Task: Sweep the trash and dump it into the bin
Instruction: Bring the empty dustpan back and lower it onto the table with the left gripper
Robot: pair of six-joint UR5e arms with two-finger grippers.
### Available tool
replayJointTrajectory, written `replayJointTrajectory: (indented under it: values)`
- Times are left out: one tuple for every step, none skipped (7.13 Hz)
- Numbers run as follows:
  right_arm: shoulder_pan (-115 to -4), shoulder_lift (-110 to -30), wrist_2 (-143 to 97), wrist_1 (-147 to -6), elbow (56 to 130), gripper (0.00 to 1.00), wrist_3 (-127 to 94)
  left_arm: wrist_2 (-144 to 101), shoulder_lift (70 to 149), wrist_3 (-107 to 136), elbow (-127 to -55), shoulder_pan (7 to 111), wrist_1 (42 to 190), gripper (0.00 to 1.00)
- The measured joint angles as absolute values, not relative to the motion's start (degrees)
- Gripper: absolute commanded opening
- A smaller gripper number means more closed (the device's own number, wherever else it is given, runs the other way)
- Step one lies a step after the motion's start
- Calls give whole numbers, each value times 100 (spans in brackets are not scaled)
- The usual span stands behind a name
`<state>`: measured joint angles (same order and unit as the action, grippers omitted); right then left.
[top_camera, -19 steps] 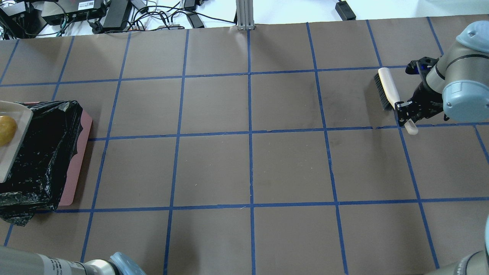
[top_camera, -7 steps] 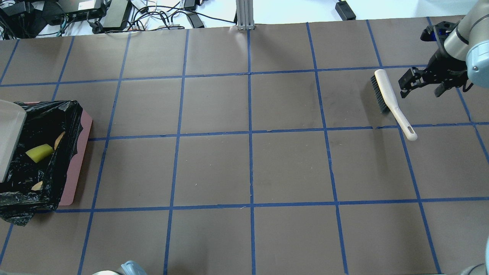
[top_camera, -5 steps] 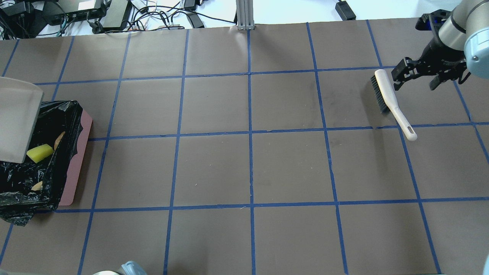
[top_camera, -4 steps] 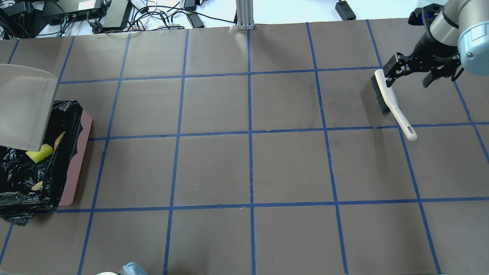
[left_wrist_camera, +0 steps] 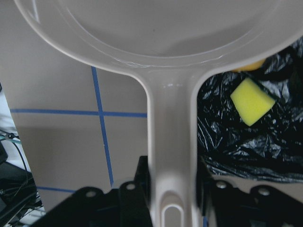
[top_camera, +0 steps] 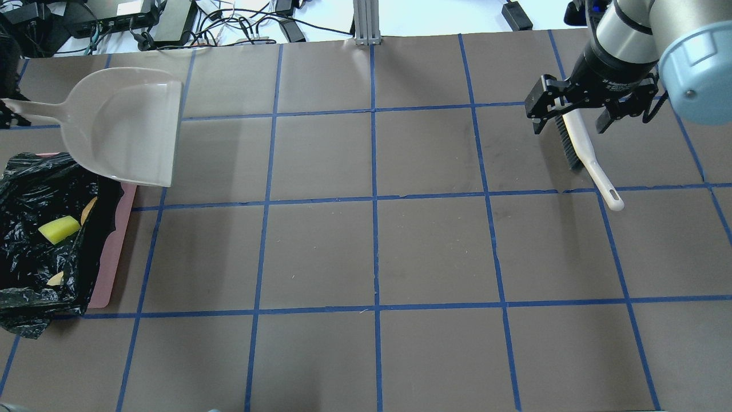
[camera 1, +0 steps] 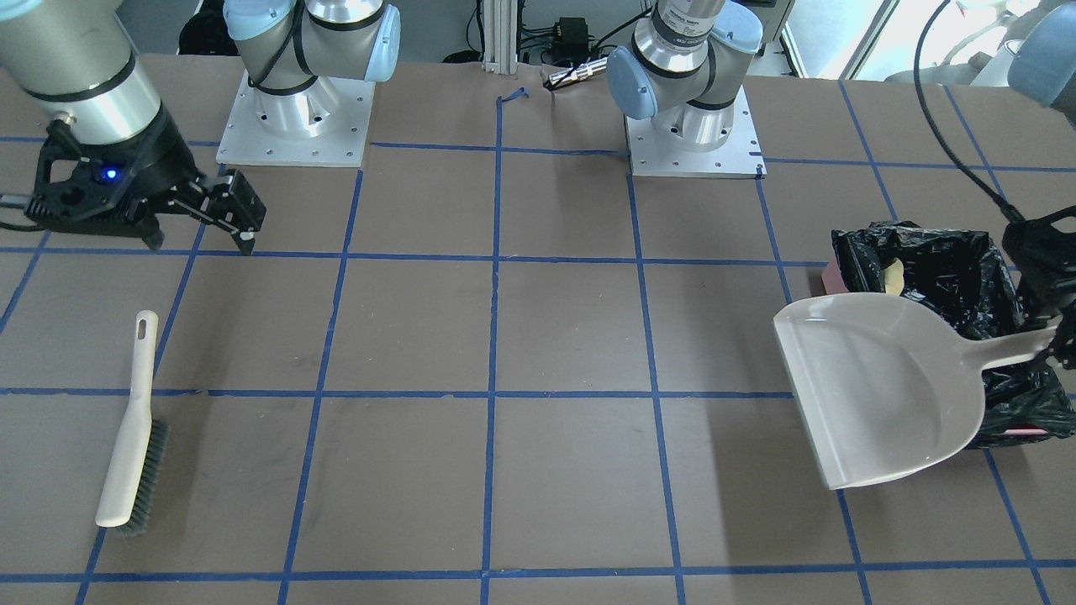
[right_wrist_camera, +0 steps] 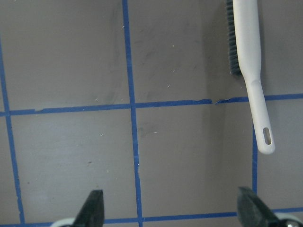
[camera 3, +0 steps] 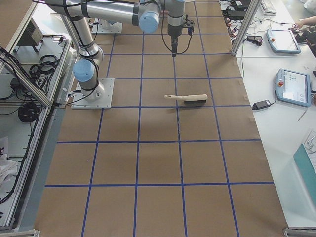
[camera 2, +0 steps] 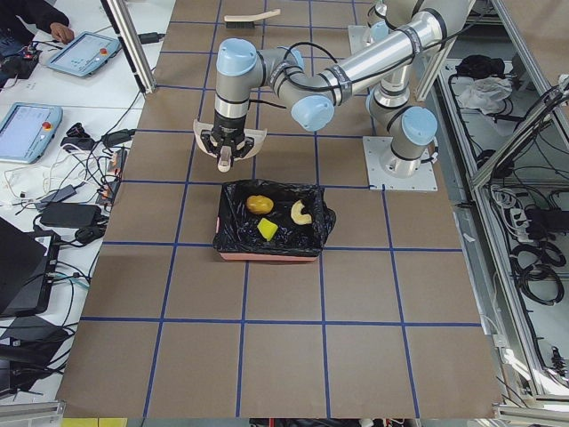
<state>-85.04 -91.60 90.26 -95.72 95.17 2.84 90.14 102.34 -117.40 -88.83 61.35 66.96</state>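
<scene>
The bin is a pink box with a black bag, at the table's left end. In the exterior left view it holds the potato-like lump, the curled pastry piece and the yellow-green wedge. The wedge also shows overhead. My left gripper is shut on the handle of the empty beige dustpan, held in the air just beyond the bin. My right gripper is open and empty, above the head of the brush, which lies on the table.
Cables and power bricks lie beyond the table's far edge, with an aluminium post at its middle. The two arm bases stand on the robot's side. Blue tape lines grid the brown table.
The potato lump left the dustpan and the trash now lies in the bin. The dustpan swung away from over the bin. My right gripper let go of the brush, opened and rose.
</scene>
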Motion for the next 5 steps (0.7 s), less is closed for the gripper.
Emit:
replayJointTrajectory:
  values:
    - [-8633, -9366, 9040, -9352, 9510, 100, 212, 8954, 10467, -11377, -8874, 6391, 6620, 0]
    - [-8713, -9449, 9045, -9276, 9487, 100, 156, 8933, 10745, -11058, -8836, 6663, 6444, 0]
    - [-8745, -9450, 9052, -9271, 9422, 100, 144, 8921, 11036, -10741, -8766, 6901, 6308, 0]
    - [-8757, -9420, 9055, -9268, 9321, 100, 146, 8804, 11341, -10445, -8703, 7094, 6253, 0]
    - [-8758, -9353, 9057, -9239, 9240, 100, 163, 8614, 11644, -10190, -8659, 7250, 6235, 0]
